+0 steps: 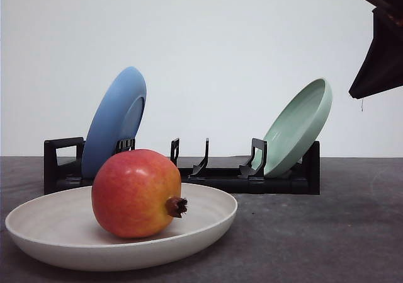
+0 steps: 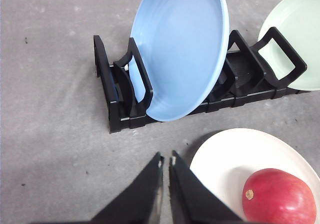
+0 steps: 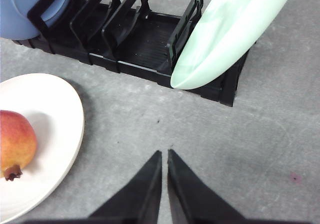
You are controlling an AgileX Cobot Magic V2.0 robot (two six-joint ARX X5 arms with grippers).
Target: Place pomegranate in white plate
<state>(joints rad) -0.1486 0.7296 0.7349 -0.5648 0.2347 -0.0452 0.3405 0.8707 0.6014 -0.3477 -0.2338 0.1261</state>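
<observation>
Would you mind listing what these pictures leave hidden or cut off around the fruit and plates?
- Pomegranate underside: front view, hidden by the white plate rim.
- Pomegranate: both wrist views, cut by the frame edge.
- Blue plate foot: front view, behind the pomegranate.
- Pale green plate: left wrist view, cropped at the edge.
- Right gripper: front view, cropped at the corner.

Behind the white plate (image 1: 38, 232) stands a black rack (image 1: 252, 181), its ends blocked by the tilted blue plate (image 1: 116, 119) and green plate (image 1: 299, 125); the middle slots stand free. Bare tabletop (image 1: 327, 232) lies open to the right.
</observation>
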